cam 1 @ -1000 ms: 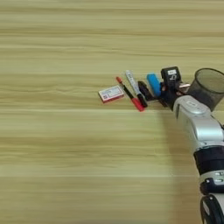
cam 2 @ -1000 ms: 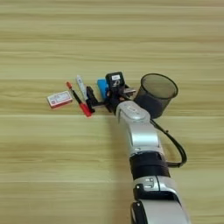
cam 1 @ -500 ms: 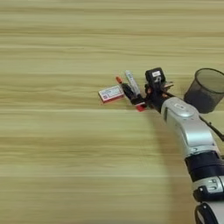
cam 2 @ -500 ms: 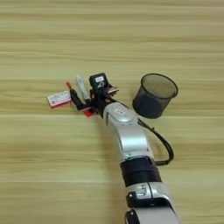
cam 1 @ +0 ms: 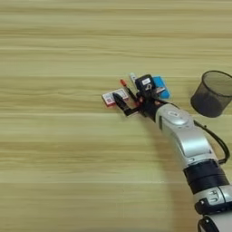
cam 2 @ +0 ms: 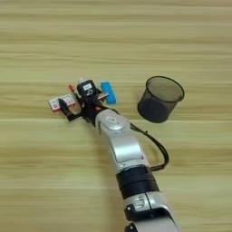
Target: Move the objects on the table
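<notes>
Your tool [cam 2: 72, 110] has swept left past the blue block [cam 2: 108, 92] onto the card [cam 2: 62, 102] and pens; its grip I cannot tell.

Blue block [cam 2: 108, 92]; red-and-white card [cam 1: 113, 96]; black mesh cup [cam 2: 160, 99]; pale streaked wood-grain table [cam 1: 59, 158].

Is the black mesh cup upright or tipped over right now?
Upright. The mesh cup stands on its base on the table, round open rim facing up, apart from the gripper.
</notes>
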Available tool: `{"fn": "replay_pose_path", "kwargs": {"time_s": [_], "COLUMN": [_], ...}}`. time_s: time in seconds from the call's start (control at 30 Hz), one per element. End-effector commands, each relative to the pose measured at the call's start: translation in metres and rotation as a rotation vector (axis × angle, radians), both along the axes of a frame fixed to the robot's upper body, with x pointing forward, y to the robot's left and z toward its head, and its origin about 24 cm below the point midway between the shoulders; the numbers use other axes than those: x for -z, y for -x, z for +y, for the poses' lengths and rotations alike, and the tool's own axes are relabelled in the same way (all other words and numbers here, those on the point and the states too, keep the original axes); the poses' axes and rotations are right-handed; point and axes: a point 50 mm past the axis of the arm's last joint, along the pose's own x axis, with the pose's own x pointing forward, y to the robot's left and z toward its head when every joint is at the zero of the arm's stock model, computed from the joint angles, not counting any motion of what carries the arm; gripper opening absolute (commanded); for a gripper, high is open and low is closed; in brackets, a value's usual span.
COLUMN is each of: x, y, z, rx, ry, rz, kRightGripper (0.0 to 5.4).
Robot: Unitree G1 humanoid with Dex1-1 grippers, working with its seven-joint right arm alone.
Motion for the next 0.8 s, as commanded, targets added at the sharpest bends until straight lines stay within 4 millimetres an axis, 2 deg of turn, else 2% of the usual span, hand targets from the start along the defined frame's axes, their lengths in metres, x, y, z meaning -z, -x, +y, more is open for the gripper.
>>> {"fn": "replay_pose_path", "kwargs": {"time_s": [0.03, 0.2, 0.8], "x": [-0.033, -0.038, -0.027], "y": [-0.013, -0.011, -0.003], "z": [0.006, 0.013, 0.028], "rx": [0.005, -0.012, -0.096], "ry": [-0.016, -0.04, -0.068], "rz": [-0.138, -0.124, -0.055], "kRightGripper": [5.38, 5.38, 5.38]}}
